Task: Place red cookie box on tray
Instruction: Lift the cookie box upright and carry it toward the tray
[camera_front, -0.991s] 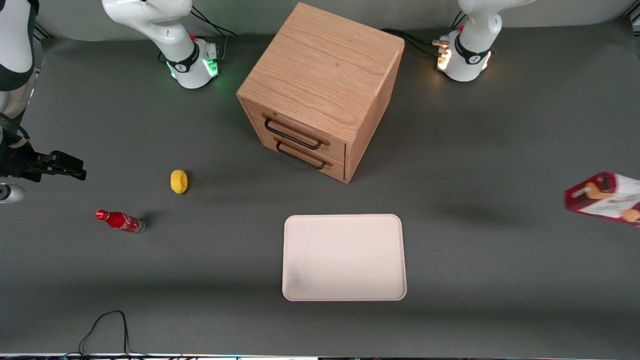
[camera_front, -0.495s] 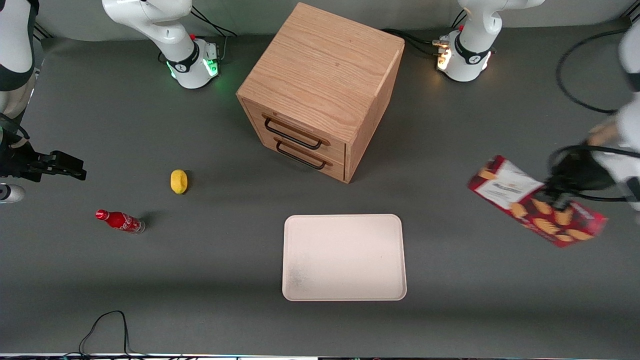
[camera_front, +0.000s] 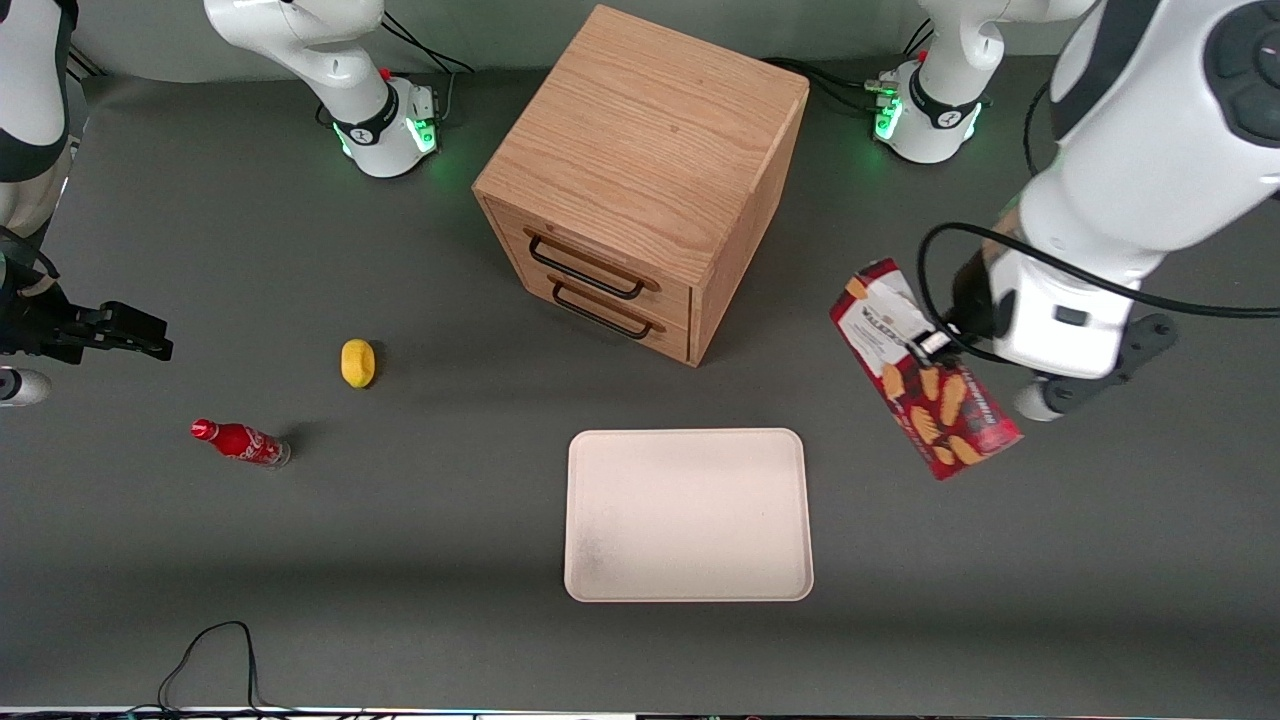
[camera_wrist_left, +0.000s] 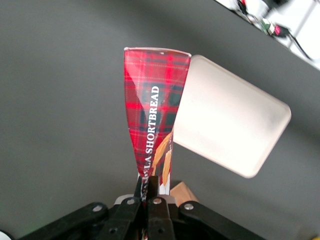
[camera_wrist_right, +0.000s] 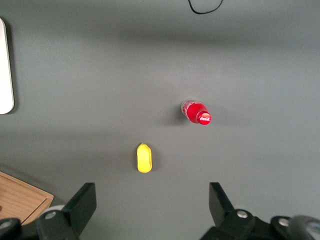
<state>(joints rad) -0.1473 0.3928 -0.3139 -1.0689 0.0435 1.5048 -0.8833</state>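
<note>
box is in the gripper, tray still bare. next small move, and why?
Probably carry sideways toward the parked arm's end until over the tray. The gripper holds the red cookie box in the air, tilted, beside the tray and not yet over it.

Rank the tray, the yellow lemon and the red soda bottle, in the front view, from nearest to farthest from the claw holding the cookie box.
From the claw, shut on the red cookie box:
1. tray, mid-table.
2. yellow lemon, toward the parked arm's end.
3. red soda bottle, farther that way.

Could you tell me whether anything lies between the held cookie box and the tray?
Nothing does. In the front view only bare grey table separates the red cookie box, clamped in the gripper, from the tray.
</note>
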